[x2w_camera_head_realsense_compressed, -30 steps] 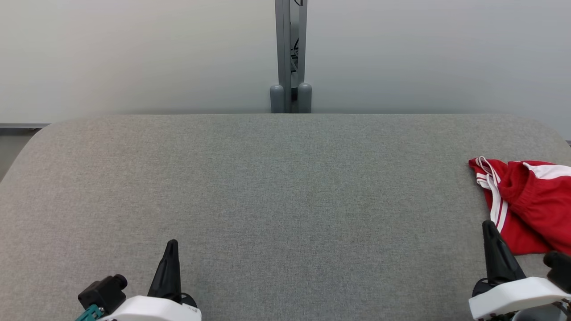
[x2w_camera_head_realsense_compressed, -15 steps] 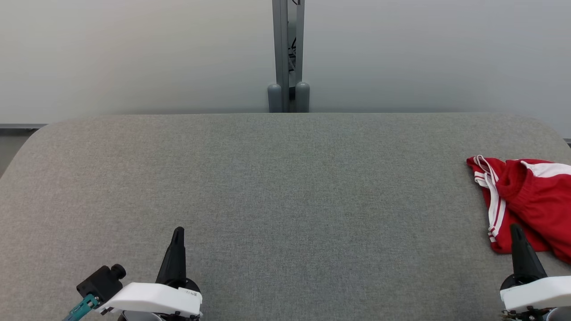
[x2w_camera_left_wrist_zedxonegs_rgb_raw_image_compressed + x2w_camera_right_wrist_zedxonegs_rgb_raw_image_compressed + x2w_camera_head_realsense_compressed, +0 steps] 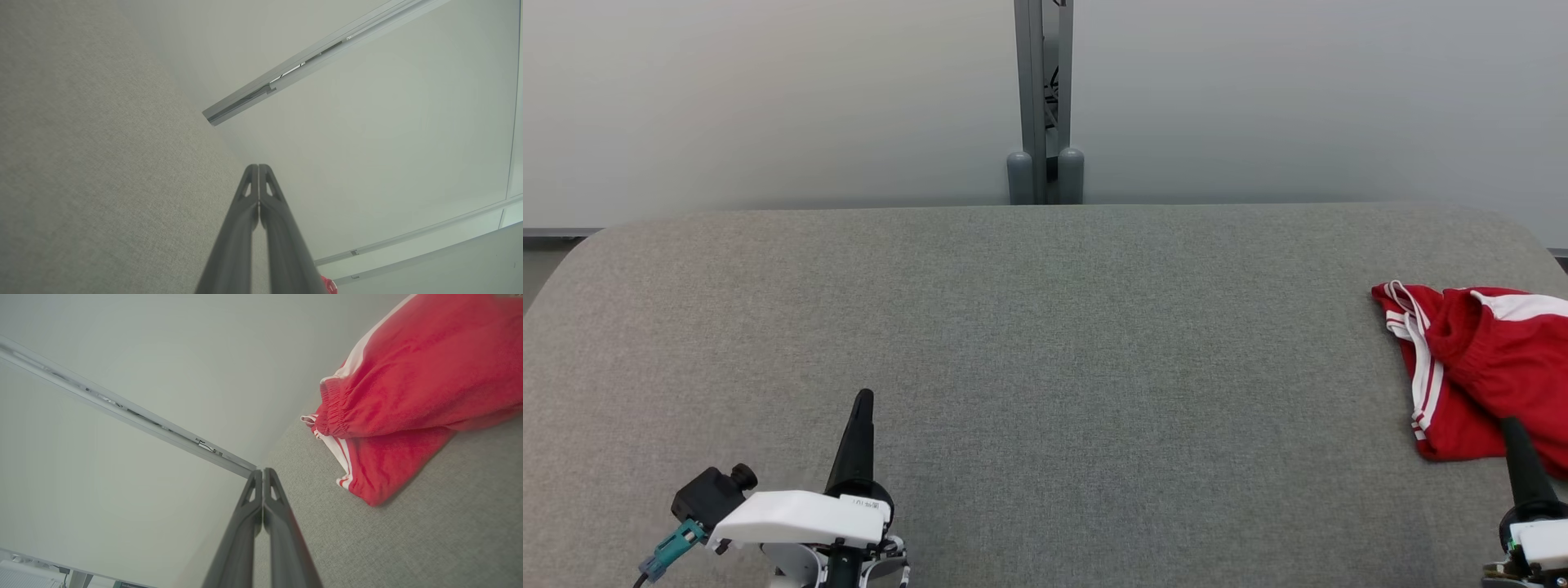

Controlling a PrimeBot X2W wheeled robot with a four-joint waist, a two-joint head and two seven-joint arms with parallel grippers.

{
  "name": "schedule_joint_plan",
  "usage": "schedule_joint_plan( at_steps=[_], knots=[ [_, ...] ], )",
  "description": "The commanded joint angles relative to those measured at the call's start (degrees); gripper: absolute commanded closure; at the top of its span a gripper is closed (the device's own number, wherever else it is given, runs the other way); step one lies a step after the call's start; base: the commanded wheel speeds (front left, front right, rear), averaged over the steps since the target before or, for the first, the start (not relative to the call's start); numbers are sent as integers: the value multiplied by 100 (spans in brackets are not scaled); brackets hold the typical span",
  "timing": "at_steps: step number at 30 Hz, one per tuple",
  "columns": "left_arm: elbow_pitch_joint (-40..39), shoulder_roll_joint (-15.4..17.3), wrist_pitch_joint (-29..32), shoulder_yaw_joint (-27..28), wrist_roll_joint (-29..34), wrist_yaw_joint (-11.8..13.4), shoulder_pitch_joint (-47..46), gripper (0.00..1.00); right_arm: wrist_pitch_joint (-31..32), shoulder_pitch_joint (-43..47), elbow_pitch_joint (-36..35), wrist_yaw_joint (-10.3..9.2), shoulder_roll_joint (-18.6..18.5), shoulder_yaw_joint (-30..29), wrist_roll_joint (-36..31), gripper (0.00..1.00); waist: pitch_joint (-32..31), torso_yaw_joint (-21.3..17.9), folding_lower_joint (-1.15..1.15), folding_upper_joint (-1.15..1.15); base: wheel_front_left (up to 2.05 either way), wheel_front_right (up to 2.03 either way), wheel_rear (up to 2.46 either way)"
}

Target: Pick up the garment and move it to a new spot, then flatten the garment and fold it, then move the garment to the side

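Note:
The garment point(image 3: 1486, 367) is red with white stripes and lies crumpled at the table's right edge, partly cut off by the head view's border. In the right wrist view the garment point(image 3: 408, 400) fills the upper right, with an elastic waistband showing. My right gripper point(image 3: 1511, 425) is shut at the lower right, its tip overlapping the garment's near hem, fingers pressed together with nothing between them point(image 3: 263, 471). My left gripper point(image 3: 863, 398) is shut and empty at the lower left over bare table, far from the garment; its tips meet in the left wrist view point(image 3: 258, 166).
The grey fabric-covered table point(image 3: 1045, 343) has rounded far corners. A grey metal post point(image 3: 1039, 98) rises behind its far edge against a pale wall.
The right gripper has slid right and down toward the view's corner. The left gripper's tip has moved a little forward. The camera has shifted slightly; the garment lies as before.

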Motion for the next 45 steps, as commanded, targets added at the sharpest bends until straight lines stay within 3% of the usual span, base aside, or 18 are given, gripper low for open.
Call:
schedule_joint_plan(
  at_steps=[1,45],
  knots=[
    [-40,22,22,-16,-168,-52,-214,100,70,-23,-82,2,-61,-91,202,100,1,-3,0,0,0,0,0],
    [116,36,253,-328,-2310,-316,-657,100,1071,12,-115,2,-86,-1011,2860,100,46,-103,0,0,0,0,0]
  ],
)
